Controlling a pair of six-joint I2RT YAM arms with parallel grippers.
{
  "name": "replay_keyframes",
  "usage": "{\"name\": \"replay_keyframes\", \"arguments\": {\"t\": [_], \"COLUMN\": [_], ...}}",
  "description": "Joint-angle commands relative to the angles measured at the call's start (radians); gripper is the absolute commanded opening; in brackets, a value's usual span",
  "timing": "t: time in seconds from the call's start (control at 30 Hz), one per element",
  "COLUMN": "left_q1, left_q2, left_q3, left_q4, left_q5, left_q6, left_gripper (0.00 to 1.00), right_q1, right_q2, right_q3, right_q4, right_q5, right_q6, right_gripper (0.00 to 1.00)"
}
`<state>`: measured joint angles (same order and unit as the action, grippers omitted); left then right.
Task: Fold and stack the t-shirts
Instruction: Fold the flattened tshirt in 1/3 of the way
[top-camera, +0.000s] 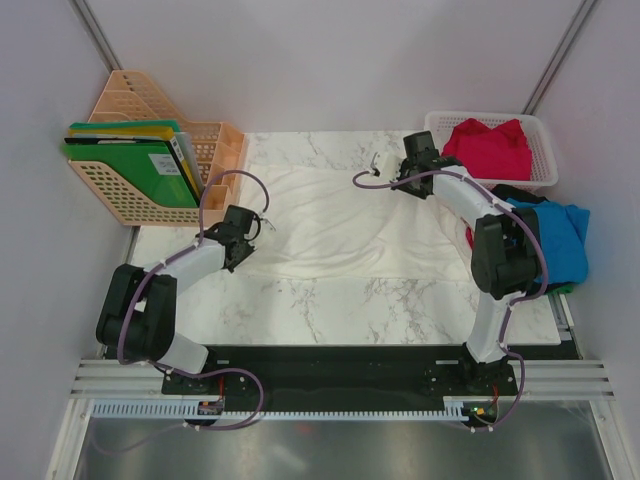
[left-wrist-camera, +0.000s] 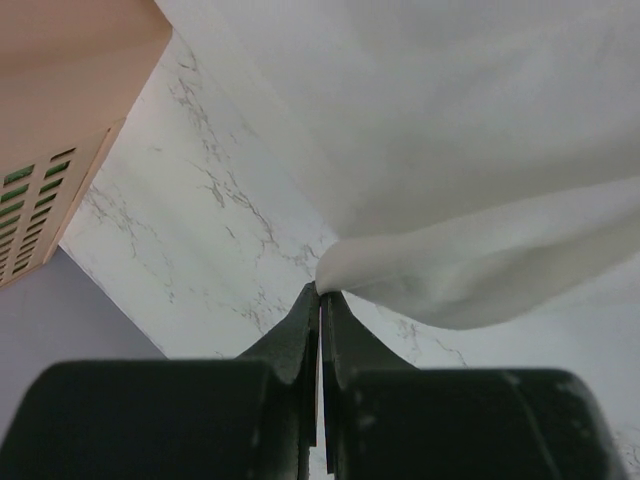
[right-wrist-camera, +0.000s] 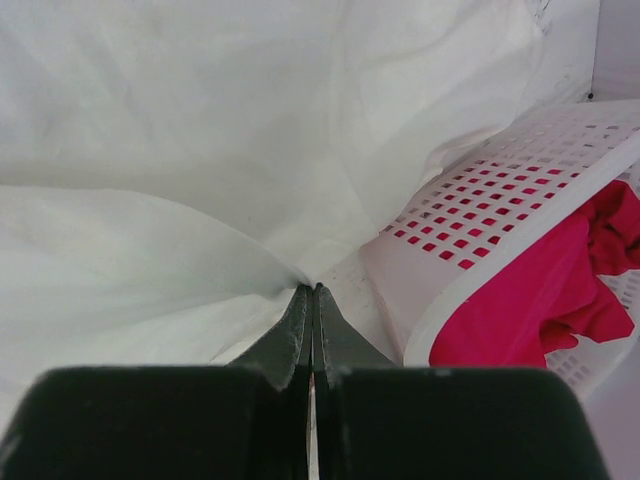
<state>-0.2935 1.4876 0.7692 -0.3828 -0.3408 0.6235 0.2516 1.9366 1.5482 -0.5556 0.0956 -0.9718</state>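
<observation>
A large white t-shirt (top-camera: 340, 220) lies spread over the marble table (top-camera: 400, 310). My left gripper (top-camera: 258, 226) is at its left edge. In the left wrist view the left gripper (left-wrist-camera: 320, 291) is shut on a lifted fold of the white t-shirt (left-wrist-camera: 470, 150). My right gripper (top-camera: 405, 180) is at the shirt's far right corner. In the right wrist view the right gripper (right-wrist-camera: 312, 289) is shut on gathered cloth of the white t-shirt (right-wrist-camera: 200, 150). A red t-shirt (top-camera: 490, 147) lies in the basket. A bright blue t-shirt (top-camera: 558, 238) lies at the right edge, with black cloth (top-camera: 518, 193) beside it.
A white mesh basket (top-camera: 545, 175) stands at the back right, close to the right gripper, and its wall (right-wrist-camera: 500, 215) shows in the right wrist view. A peach file rack (top-camera: 150, 195) with green folders (top-camera: 130, 165) stands at the back left, and its side (left-wrist-camera: 60, 120) is near the left gripper.
</observation>
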Motion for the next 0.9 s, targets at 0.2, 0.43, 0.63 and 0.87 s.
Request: {"name": "replay_keyframes", "arguments": {"t": [0.2,0.43,0.63,0.87], "left_q1": [0.008,0.027,0.034,0.034], "left_q2": [-0.004,-0.019,-0.119,-0.141], "left_q3": [0.062,0.041,0.001,0.027], "left_q4": [0.041,0.051,0.055,0.047], "left_q5": [-0.033,-0.119,-0.112,-0.044], "left_q6": [-0.044,-0.041,-0.015,-0.004], "left_gripper": [0.39,0.74,0.76,0.76], "right_q1": [0.000,-0.003,-0.006,-0.041], "right_q2": [0.032,-0.066,-0.281,-0.435], "right_q3": [0.012,-0.102,-0.189,-0.226], "right_q4": [0.086,0.261,0.208,-0.124], "right_q5": [0.052,0.170,0.287,0.043], "right_q6": [0.028,0.123,0.318,0.472], "right_gripper": [0.14,0.82,0.88,0.46]}}
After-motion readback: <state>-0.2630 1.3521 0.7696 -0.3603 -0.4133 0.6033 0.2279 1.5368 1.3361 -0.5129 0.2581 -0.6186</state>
